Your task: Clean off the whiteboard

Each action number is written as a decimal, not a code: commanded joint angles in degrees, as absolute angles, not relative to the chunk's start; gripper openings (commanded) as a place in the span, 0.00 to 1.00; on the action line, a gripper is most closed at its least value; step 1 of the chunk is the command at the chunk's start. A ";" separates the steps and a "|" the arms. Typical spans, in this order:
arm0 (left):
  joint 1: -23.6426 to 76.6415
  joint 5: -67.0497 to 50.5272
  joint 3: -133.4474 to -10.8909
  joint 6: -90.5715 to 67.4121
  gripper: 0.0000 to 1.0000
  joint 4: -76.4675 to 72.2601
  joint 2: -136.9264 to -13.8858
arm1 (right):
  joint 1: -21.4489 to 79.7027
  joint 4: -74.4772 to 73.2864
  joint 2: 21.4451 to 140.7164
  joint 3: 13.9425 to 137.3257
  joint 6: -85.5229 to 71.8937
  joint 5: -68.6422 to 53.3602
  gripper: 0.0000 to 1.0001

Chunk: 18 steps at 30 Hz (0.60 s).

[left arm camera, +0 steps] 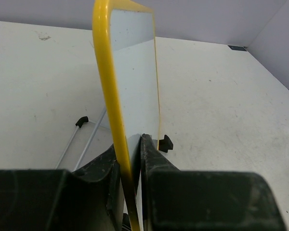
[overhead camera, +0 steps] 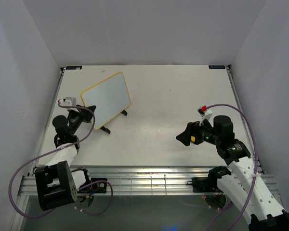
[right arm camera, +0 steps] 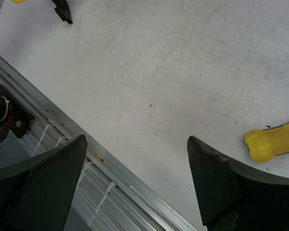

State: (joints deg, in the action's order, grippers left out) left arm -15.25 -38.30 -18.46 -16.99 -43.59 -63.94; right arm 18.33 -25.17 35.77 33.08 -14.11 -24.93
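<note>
Left wrist view: left fingers (left arm camera: 156, 163) clamp the yellow edge of the whiteboard (left arm camera: 135, 82).

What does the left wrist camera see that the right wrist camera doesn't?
Only the left wrist view shows the left hand pinching the yellow-framed white board by its edge. Only the right wrist view shows the small yellow bone-shaped eraser, the metal rail and the open right hand. Both show the white table.
</note>
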 commanded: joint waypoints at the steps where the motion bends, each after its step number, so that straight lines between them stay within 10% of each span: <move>1: -15.04 -29.80 -17.23 -7.91 0.19 -33.93 -64.16 | 18.19 -23.20 34.72 33.58 -13.71 -25.93 0.90; 9: -10.55 -15.05 -13.63 -6.33 0.22 -34.28 -57.93 | 18.19 -23.38 34.20 33.93 -13.62 -26.02 0.90; 11: -10.37 -10.30 -13.01 -5.54 0.00 -33.93 -56.95 | 18.19 -23.38 33.49 33.75 -13.71 -26.02 0.90; 18: -10.20 -9.41 -13.71 -4.22 0.00 -32.70 -58.45 | 18.19 -23.29 33.92 33.66 -13.71 -26.10 0.90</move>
